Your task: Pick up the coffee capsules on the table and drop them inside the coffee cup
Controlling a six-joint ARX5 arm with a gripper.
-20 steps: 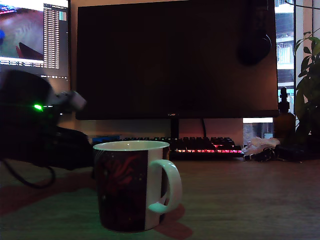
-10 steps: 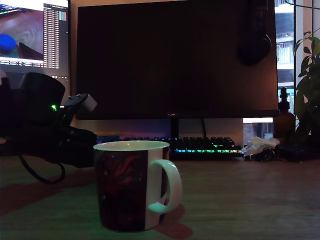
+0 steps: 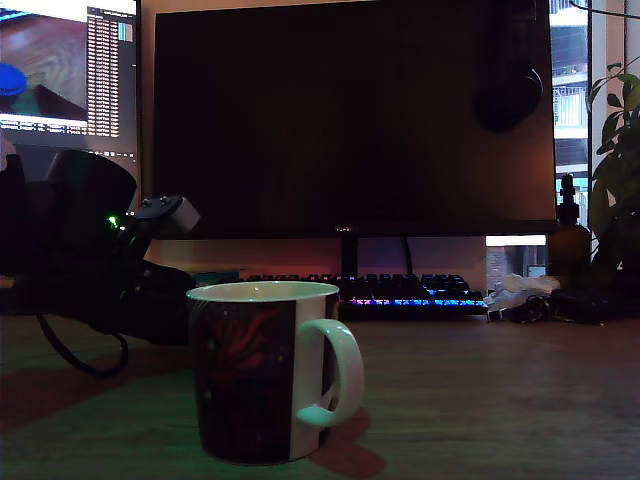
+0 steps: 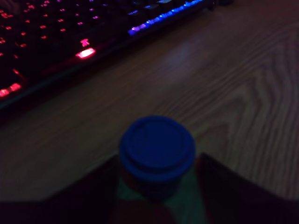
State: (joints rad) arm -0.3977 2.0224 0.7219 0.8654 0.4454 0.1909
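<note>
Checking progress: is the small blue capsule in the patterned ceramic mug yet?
No: the blue capsule sits between the gripper fingers above bare table.

Table (image 3: 480, 400): grey-brown wood grain, dim light, green and red tint near the front in the exterior view. Grain shows clearly in the wrist view (image 4: 224, 88).

Directly on it:
- Cup (image 3: 265, 370) near the front, upright, handle toward the exterior view's right, casts a shadow on the wood.
- Keyboard (image 3: 400, 292) at the back, keys backlit, also seen along the far edge in the wrist view (image 4: 70, 37).
- Crumpled pale stuff (image 3: 518, 293) just beside the keyboard, exterior view's right.
- Dark bottle (image 3: 568, 240) behind that.
</note>
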